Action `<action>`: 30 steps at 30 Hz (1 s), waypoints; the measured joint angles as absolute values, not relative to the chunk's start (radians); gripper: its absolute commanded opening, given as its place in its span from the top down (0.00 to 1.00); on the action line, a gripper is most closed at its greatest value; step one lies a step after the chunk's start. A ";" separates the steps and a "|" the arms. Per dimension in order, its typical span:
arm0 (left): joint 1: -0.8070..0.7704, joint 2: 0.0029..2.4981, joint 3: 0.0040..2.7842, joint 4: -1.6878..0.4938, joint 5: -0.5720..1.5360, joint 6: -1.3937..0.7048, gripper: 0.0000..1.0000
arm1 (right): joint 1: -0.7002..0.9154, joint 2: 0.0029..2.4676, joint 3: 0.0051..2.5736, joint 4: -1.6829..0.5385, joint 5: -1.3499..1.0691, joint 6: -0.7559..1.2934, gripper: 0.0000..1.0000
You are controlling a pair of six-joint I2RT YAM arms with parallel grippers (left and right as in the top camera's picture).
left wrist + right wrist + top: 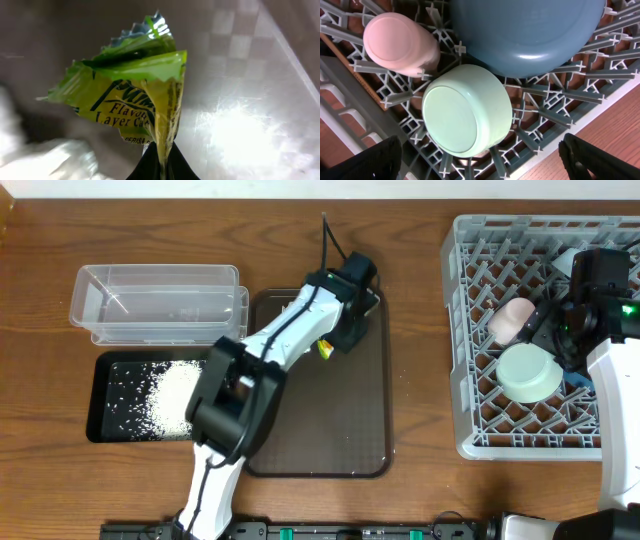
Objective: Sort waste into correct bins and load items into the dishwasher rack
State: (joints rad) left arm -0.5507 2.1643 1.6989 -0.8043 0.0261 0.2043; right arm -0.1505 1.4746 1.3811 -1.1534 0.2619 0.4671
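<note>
My left gripper (162, 152) is shut on the lower edge of the yellow-green snack wrapper (130, 95), which stands up crumpled in front of the wrist camera. From overhead the wrapper (324, 350) shows just under the left gripper (335, 330), above the brown tray. White rice (170, 398) lies in the black tray (105, 420), with the clear tub (160, 305) behind it. In the rack (570, 100) lie a pink cup (400, 45), an upturned mint-green bowl (465, 110) and a dark-blue dish (525, 30). My right gripper (487, 165) hangs open over the bowl, holding nothing.
The large dark-brown serving tray (350, 430) sits mid-table under the left arm. The rack (470, 330) fills the right side, close to the table's right and back edges. A blurred white shape (45, 160) lies low left in the left wrist view.
</note>
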 measured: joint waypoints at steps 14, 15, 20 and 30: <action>-0.228 1.797 1.700 -0.693 -0.239 -0.236 0.93 | -0.150 1.475 1.381 -1.153 0.262 0.467 0.01; -0.188 1.803 1.700 -0.695 -0.242 -0.277 0.93 | -0.150 1.475 1.381 -1.153 0.262 0.467 0.01; -0.037 1.837 1.700 -0.698 -0.237 -0.431 0.75 | -0.150 1.475 1.381 -1.153 0.262 0.467 0.01; 0.056 1.857 1.700 -0.770 -0.196 -0.615 0.50 | -0.150 1.475 1.381 -1.153 0.262 0.467 0.01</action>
